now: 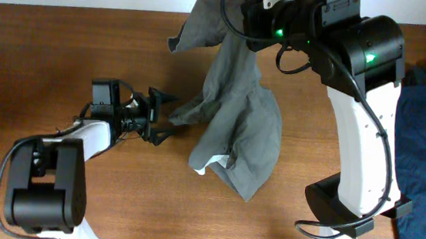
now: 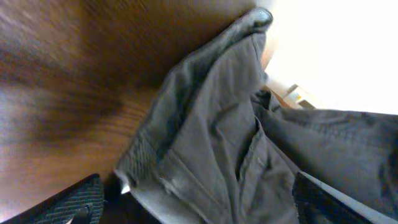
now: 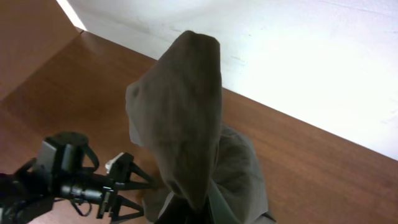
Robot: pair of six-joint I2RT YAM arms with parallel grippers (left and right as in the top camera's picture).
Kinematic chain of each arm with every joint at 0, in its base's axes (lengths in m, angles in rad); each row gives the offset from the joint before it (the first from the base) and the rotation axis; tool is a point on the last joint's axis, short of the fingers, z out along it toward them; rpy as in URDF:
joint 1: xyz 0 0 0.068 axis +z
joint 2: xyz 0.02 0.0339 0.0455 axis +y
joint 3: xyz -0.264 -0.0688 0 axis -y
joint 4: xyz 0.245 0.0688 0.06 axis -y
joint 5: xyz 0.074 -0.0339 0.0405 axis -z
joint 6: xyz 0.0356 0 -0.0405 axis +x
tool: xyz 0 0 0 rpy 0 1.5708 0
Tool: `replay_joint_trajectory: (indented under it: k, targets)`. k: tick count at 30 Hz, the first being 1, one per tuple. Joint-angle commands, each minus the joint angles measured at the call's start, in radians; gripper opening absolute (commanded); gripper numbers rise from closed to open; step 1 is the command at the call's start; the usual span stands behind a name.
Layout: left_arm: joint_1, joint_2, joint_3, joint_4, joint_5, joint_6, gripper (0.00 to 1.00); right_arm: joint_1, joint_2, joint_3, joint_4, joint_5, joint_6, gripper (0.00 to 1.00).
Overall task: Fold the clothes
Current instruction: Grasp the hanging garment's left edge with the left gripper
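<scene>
From overhead, we see the right gripper (image 1: 247, 10) clamped shut on the soft mid-grey cotton garment (image 1: 237, 114), its top held up and the rest trailing onto the brown wooden table (image 1: 49, 43). The left gripper (image 1: 165, 117) gapes wide at the garment's left edge, gripping nothing. The left wrist view shows us seams beyond spread fingers (image 2: 74, 202). In the right wrist view, the cloth hangs below, hiding that gripper's fingers.
</scene>
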Motion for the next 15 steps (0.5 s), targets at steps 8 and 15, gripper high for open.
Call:
replay_joint_trajectory:
  k: [8, 15]
  targets:
    - [-0.004, 0.052, 0.008, 0.145, -0.002, -0.015, 0.74, -0.003, -0.028, 0.009, -0.01, 0.0, 0.071, 0.06]
    - [-0.019, 0.052, 0.008, 0.143, 0.008, -0.018, 0.7, -0.003, -0.028, 0.009, -0.026, -0.018, 0.07, 0.07]
